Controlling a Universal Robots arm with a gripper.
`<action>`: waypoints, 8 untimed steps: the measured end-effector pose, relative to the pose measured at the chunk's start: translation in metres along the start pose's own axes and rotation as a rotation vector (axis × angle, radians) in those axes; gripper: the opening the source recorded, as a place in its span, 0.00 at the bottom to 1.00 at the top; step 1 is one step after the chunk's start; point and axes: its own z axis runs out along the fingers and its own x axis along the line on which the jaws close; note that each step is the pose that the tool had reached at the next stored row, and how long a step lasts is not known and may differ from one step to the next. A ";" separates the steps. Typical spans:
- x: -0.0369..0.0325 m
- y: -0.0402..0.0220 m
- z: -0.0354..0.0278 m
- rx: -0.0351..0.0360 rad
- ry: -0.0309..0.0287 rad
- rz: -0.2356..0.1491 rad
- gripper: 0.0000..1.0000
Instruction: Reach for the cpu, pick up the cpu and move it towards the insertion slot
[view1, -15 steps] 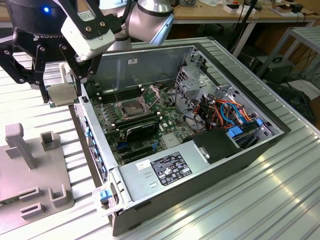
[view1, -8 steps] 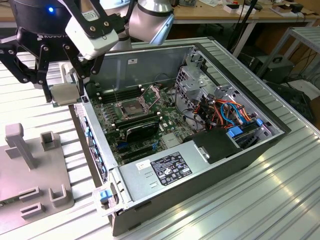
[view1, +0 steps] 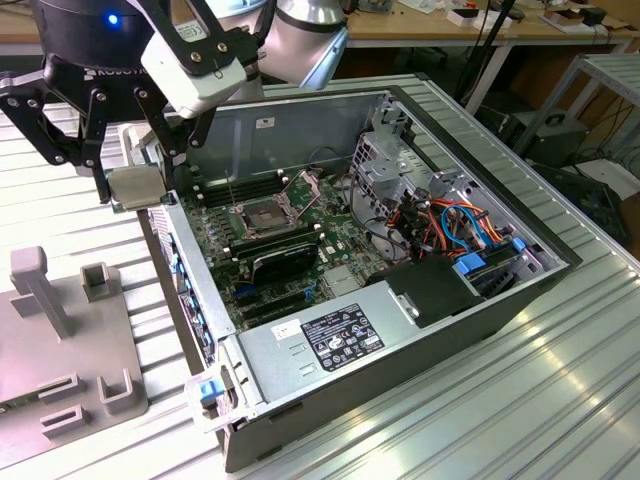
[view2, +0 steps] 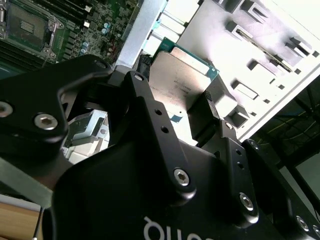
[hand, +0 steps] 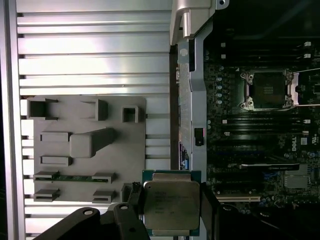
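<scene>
The black two-fingered gripper (view1: 135, 185) held the cpu, a small flat square chip with a pale silvery-beige lid on a green-edged board (hand: 171, 202), its jaws closed in against two opposite sides of the chip so that the gap between them was just the chip's width. In the second wrist view the same chip (view2: 177, 82) sat level between the dark fingers (view2: 212, 102), its metal top bright and smooth, with faint print I could not make out.

In the exterior view the cpu (view1: 133, 185) hung in the air at the exterior view's left of the open grey computer case (view1: 450, 330), over the ribbed aluminium table (view1: 80, 215) and just beside the case's near wall. The insertion slot, a square socket with a silver metal frame, dark centre and thin wire lever (view1: 262, 217), lay on the green motherboard (view1: 235, 275) inside the case, well apart from the chip. A grey plastic fixture tray with raised holders (hand: 87, 145) rested on the table near the gripper.
</scene>
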 end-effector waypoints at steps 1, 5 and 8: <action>-0.0009 0.0000 0.0000 0.0000 -0.0001 0.000 0.55; -0.0048 0.0000 -0.0001 0.0000 0.0000 0.000 0.55; -0.0073 0.0001 -0.0001 0.0001 0.0000 0.000 0.55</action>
